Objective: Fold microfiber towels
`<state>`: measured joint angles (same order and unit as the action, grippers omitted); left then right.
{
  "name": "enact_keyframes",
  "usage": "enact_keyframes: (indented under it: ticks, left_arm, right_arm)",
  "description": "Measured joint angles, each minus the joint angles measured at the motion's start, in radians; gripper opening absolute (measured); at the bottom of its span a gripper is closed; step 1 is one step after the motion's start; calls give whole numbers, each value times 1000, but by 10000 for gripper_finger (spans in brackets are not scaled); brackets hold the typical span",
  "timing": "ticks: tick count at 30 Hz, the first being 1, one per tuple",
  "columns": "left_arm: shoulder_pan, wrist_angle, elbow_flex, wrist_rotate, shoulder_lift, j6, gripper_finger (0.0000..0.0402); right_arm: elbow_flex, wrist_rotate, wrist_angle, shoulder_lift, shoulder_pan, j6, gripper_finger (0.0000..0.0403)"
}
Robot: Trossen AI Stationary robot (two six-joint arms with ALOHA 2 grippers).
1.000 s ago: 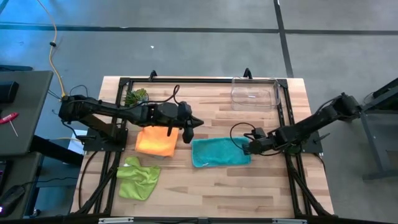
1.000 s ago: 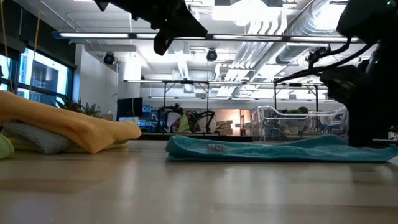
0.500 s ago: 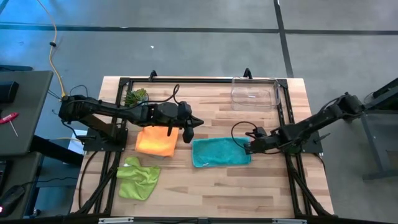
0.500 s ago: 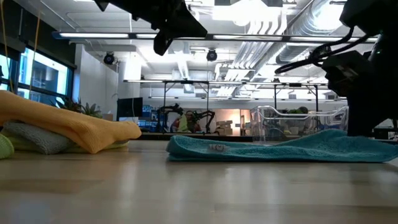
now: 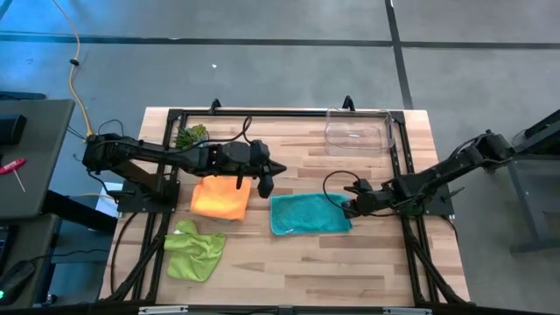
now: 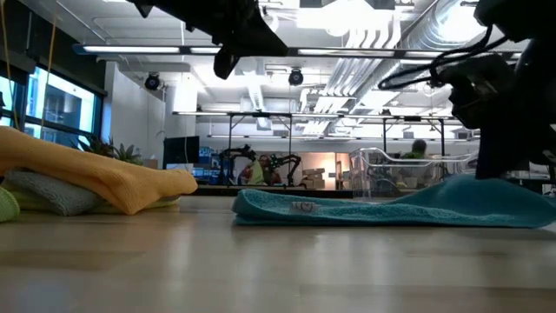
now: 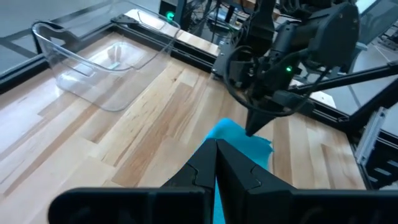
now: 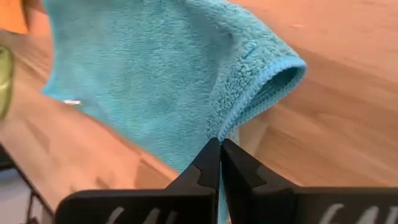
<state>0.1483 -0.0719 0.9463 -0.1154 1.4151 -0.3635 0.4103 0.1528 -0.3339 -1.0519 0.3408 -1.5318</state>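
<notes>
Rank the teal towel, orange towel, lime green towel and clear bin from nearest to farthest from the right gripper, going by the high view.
From the right gripper, shut on the teal towel's edge:
1. Teal towel, in its grip, mid-table.
2. Clear bin, at the far edge.
3. Orange towel, under the left arm.
4. Lime green towel, at the near left corner.

Grey towel (image 6: 43,193) mostly hidden under orange towel (image 6: 95,178); lime towel (image 6: 7,205) cut off at edge.
</notes>
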Motion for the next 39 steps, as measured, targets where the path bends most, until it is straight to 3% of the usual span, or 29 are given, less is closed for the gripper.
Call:
enact_keyframes:
  ticks: [9,16,25,31,39]
  left_arm:
    - [37,0,0,-9,0,0,0]
    - [67,-4,0,-8,0,0,0]
    - [88,-7,0,20,0,52,0]
    - [88,-62,0,30,0,109,0]
    - [88,-155,0,29,-2,150,0]
  right_arm:
    - [0,0,16,0,-2,11,0]
    - [4,-6,148,0,-17,50,0]
    - [129,-8,156,-14,-85,189,0]
    - [209,-20,190,-103,-135,273,0]
    - [345,-35,297,-328,-181,386,0]
